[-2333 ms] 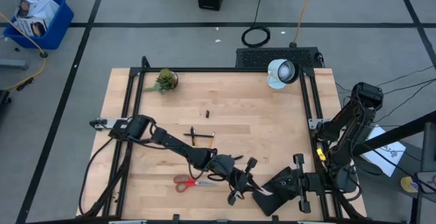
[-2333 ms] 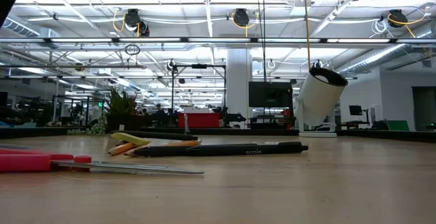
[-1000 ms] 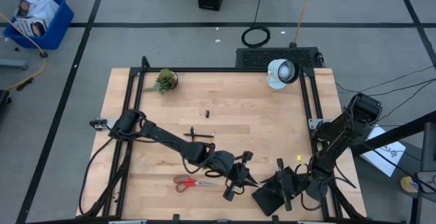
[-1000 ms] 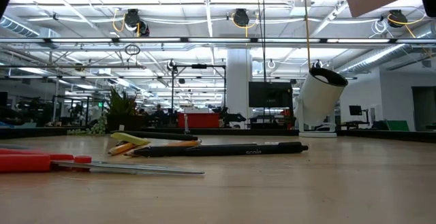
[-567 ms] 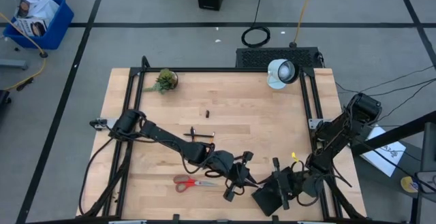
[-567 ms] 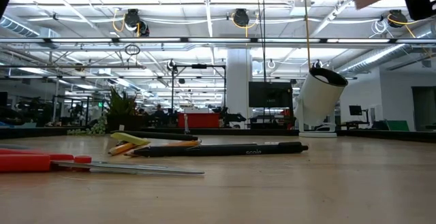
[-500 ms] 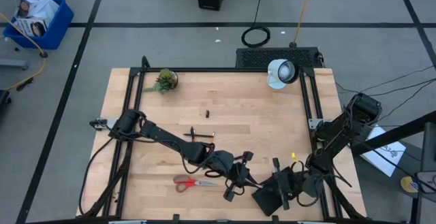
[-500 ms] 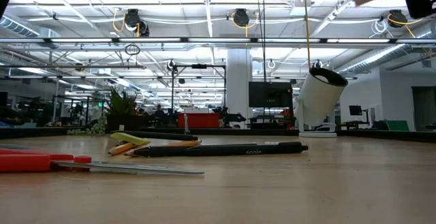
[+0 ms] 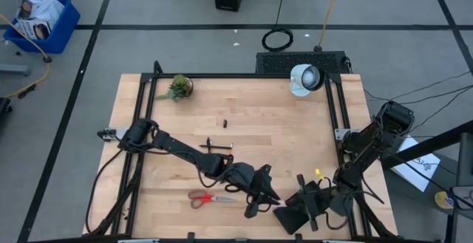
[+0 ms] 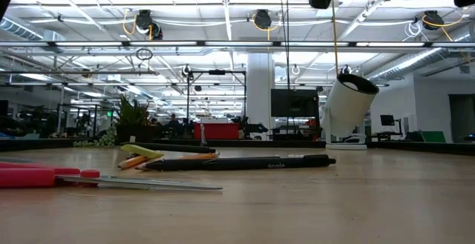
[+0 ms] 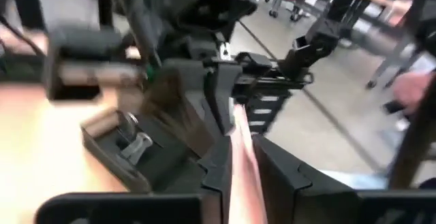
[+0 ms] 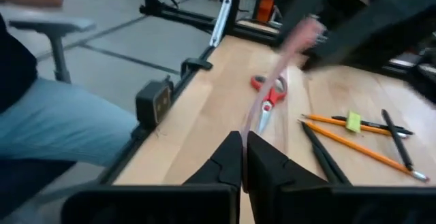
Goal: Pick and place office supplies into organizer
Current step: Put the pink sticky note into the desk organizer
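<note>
Left gripper (image 9: 257, 193), at the near edge just left of the organizer (image 9: 290, 215), is releasing the pink sticky-note pad (image 11: 242, 163) edge-on; right gripper (image 12: 244, 157) sits closed, holding the pad's edge, over the organizer, so carry the pad right, level, above a compartment before letting go.

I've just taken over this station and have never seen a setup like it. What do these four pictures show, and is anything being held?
Two robot arms work at a wooden table. One picture looks straight down, one looks level across the tabletop, and two come from cameras on the wrists. The left gripper and the shut right gripper meet above the black organizer. A thin pink strip, probably the sticky-note pad seen edge-on, is passing from the left gripper to the right one. Scissors, pencils and pens, a plant and a lamp lie elsewhere.
</note>
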You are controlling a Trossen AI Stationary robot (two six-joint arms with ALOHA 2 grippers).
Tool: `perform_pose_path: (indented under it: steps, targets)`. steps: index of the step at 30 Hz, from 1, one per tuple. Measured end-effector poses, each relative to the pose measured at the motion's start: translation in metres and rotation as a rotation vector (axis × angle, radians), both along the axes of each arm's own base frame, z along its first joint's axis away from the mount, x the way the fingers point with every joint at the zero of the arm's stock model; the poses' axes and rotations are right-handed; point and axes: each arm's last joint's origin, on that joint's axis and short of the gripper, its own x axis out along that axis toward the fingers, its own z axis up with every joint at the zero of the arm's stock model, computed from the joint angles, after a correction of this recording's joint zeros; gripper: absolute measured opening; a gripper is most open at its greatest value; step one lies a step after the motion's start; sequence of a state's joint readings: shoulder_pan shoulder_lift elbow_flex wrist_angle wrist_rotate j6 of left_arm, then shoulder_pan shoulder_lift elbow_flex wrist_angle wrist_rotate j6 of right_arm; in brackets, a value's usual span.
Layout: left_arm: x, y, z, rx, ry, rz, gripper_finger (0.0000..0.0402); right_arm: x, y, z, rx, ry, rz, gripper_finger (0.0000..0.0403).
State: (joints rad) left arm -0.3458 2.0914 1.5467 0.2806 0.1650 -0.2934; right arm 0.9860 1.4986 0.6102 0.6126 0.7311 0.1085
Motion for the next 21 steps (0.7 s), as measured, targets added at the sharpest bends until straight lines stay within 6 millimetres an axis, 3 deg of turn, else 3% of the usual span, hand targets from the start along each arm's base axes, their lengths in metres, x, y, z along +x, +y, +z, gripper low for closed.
perform_pose_path:
  steps: [9,17,21]
  targets:
    - [-0.001,0.004,0.011,-0.447,0.220,-0.349,0.0112,-0.010,0.002,-0.003,-0.166,-0.028,-0.045,0.0002]
    - [-0.006,0.002,0.006,-0.530,0.411,-0.452,0.0120,-0.020,0.007,0.001,-0.338,-0.110,-0.092,0.0001]
    - [-0.007,0.001,-0.001,-0.502,0.453,-0.380,0.0120,-0.023,0.009,0.001,-0.418,-0.124,-0.080,0.0001]
